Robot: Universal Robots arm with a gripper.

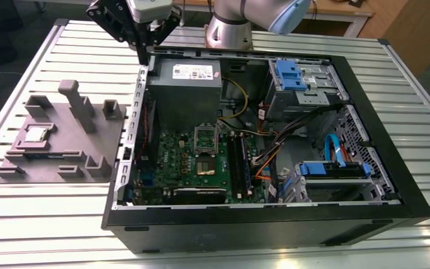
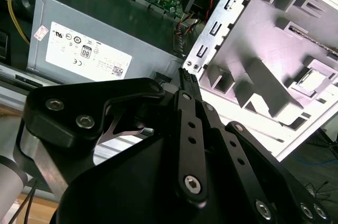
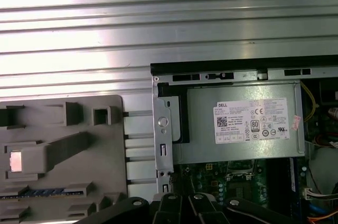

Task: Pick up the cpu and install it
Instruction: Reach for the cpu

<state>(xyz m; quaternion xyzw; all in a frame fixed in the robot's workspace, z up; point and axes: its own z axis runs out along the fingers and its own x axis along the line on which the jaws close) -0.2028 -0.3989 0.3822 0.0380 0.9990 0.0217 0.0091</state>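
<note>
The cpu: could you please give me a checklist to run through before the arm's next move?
1. cpu lying flat in its seat on the grey fixture: ok.
2. gripper carrying nothing: ok.
3. Jaws open for a grasp: not ok, they are shut.
4. gripper above the cpu: not ok, it hangs by the power supply, well apart from the cpu.
5. motherboard ready to take the cpu: cannot tell.

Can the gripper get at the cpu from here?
Probably yes. The cpu lies uncovered on the grey tray, outside the case; the gripper hangs by the case's corner. The tray's tall post stands beside the cpu, not over it.
</note>
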